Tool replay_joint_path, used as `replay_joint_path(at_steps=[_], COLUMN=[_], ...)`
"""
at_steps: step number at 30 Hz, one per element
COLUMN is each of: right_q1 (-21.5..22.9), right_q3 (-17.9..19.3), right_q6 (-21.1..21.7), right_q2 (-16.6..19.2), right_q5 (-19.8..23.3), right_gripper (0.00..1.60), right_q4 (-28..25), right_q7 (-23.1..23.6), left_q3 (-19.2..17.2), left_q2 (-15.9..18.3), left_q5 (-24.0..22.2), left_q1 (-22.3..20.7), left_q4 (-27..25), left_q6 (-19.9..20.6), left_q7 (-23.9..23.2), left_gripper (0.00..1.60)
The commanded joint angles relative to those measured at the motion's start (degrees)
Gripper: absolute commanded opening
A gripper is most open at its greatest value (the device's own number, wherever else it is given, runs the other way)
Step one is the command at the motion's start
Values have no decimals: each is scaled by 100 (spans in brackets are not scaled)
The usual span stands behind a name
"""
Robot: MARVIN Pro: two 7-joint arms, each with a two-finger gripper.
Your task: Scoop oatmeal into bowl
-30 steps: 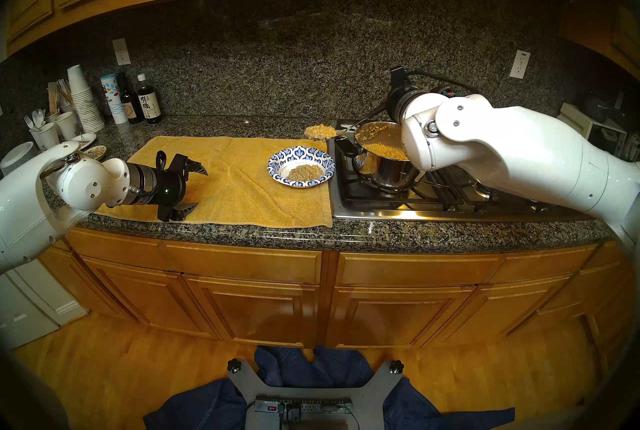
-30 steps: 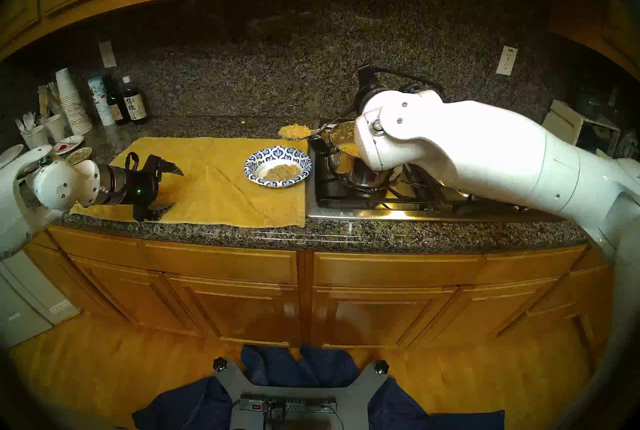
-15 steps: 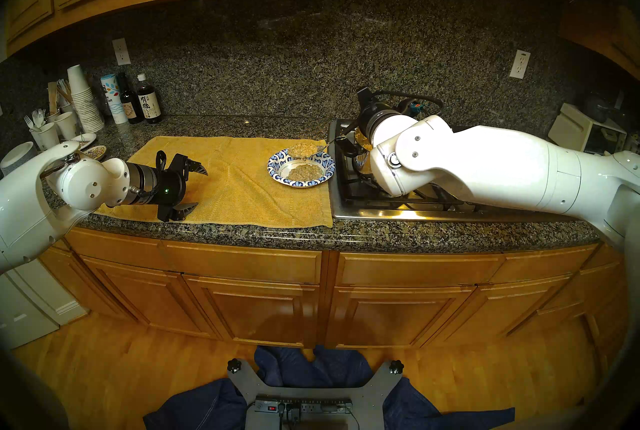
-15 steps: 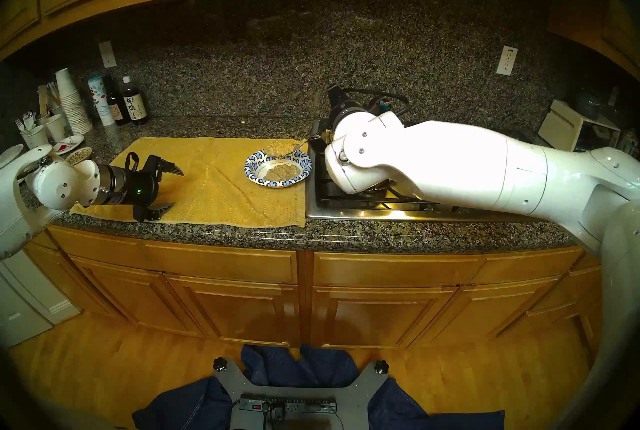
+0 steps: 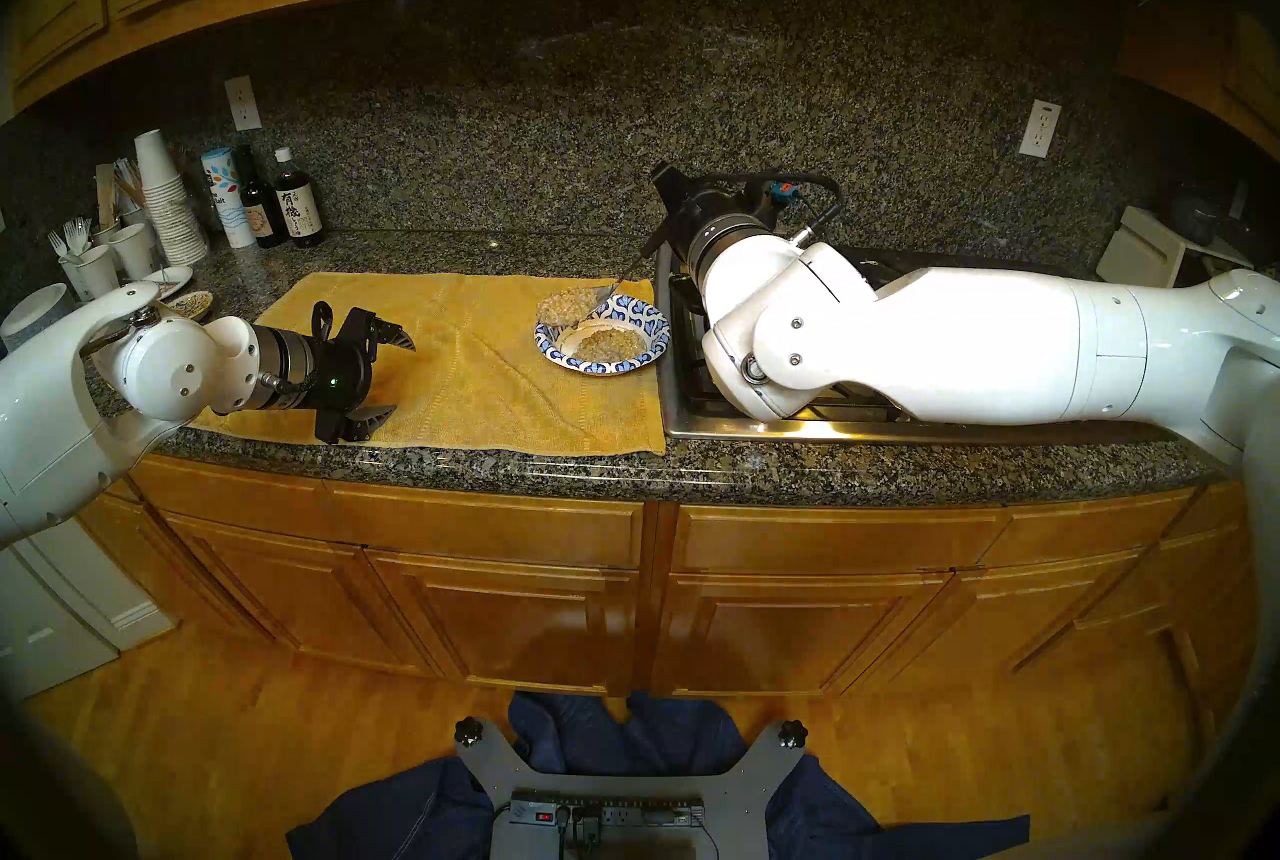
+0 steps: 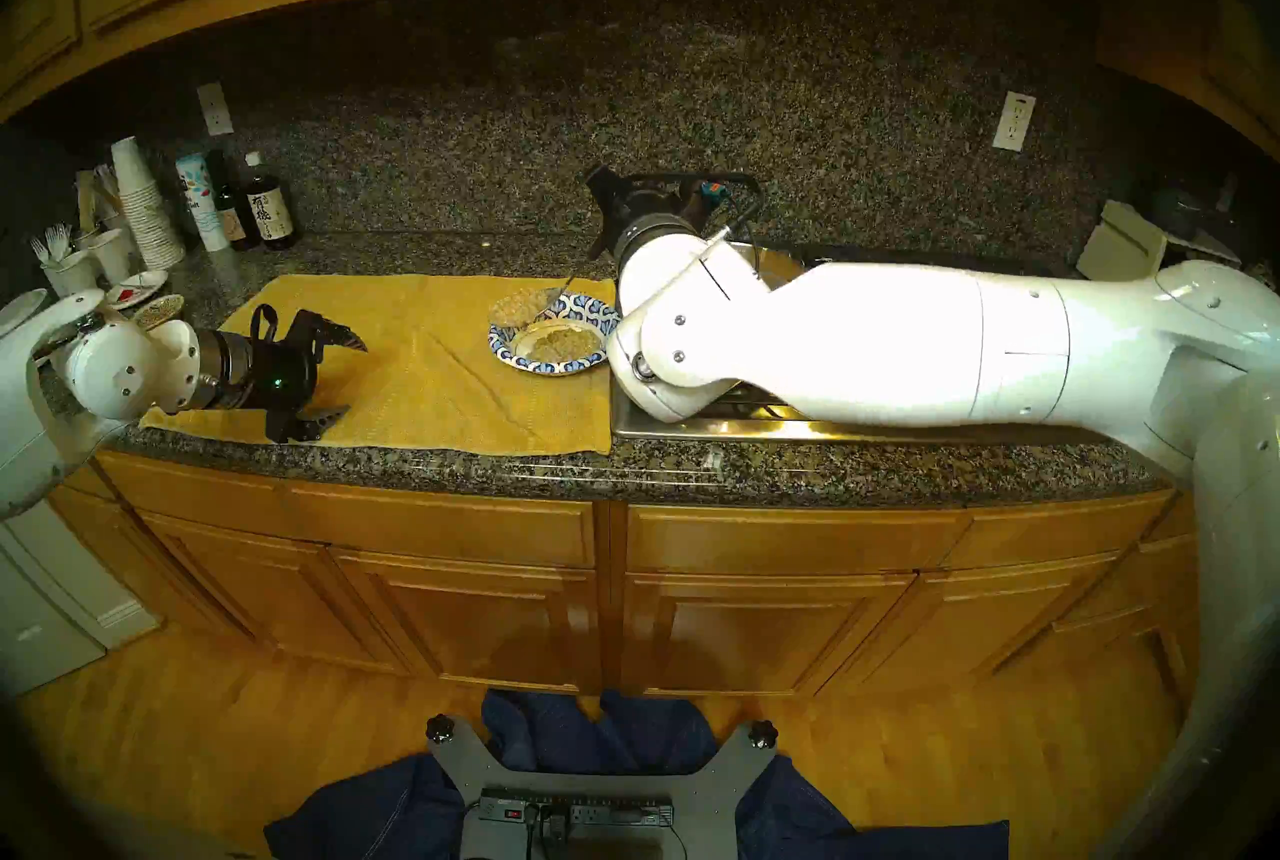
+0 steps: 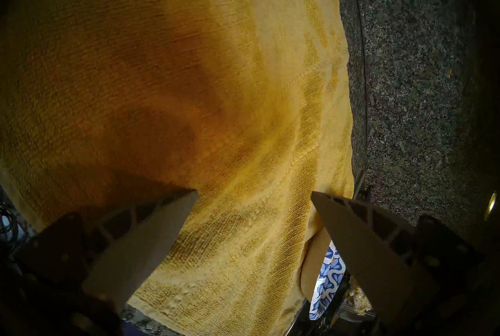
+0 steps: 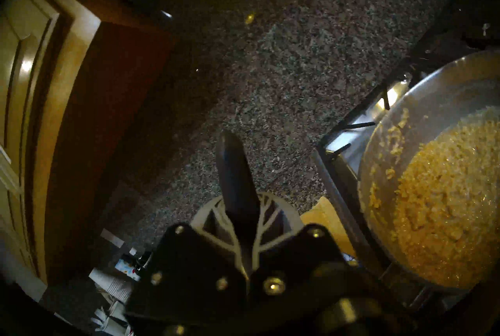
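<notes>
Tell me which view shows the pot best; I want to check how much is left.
Right wrist view: the pot is open, oatmeal inside. Head views hide it behind the right arm; the left wrist view misses it.

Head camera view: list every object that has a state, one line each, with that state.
spoon: loaded with oatmeal, held above the bowl's far-left rim
bowl: upright on the towel, partly filled
pot: uncovered, holding oatmeal
right gripper: shut on the spoon handle
left gripper: open, empty, over the towel
towel: spread flat
</notes>
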Motion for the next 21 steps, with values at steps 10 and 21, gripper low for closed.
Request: replay_joint_path(at_steps=[10,21], right_q1=[867,1113], right_q3=[-562,-1067], right_q6=[143,402], right_q2=[-485,-865], right_q5=[-1470,-2265], right_gripper=[0,0], right_q4=[352,676], right_q7=[-853,-1171], left_q3=[-10,-10], left_q2=[-7,-7], left_q5=[5,5], left_q1=[-12,-12], left_q4=[11,11], left_q6=[-1,-1], left_q7=[-3,-3], left_gripper=[160,160])
